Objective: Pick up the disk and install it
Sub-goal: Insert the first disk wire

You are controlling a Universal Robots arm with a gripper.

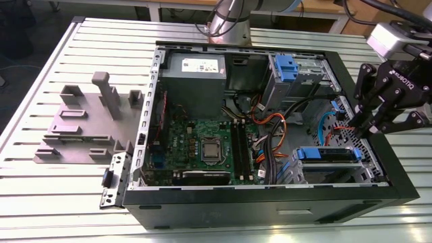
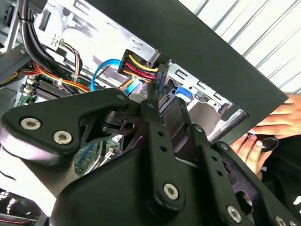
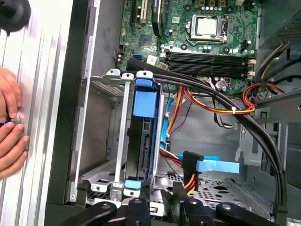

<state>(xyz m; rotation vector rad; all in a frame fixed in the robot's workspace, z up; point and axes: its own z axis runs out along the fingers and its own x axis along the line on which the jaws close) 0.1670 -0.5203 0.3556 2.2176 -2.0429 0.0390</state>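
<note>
Here, in the exterior view, your gripper (image 1: 370, 132) hangs over the computer case (image 1: 270, 202) at the exterior view's right edge, tips dipping just inside the wall. The disk (image 1: 327, 154), blue carrier and all, already sits in the silver metal cage (image 1: 331, 169) at the near right corner of the case. The fingers look drawn close together seemingly with a power plug between them, but you cannot tell for sure from this angle. Orange and blue cables (image 1: 334, 129) run just beside the tips; if the arm swings left, it could snag them and tug a connector loose.

In the second wrist view, the gripper's black linkage (image 2: 155, 155) crowds the frame, and a power plug (image 2: 141, 66) with red, yellow and black wires sits right at the tips. A person's hand (image 2: 256, 141) rests by the case's black edge, close to the arm. That is your main hazard: any sideways move could pinch or strike it.

In the first wrist view, the disk (image 3: 141, 136) stands on edge in its bay, a blue tab (image 3: 146, 101) at its far end and a blue clip (image 3: 132, 181) nearest the fingers (image 3: 136, 207). A thick black cable bundle (image 3: 211, 94) crosses just beside it. Hands (image 3: 11, 127) lie on the slatted surface (image 3: 42, 94) outside the case wall. Judging by this, the disk may not be fully latched, and pushing off-centre could jam the carrier in the rails.
</note>
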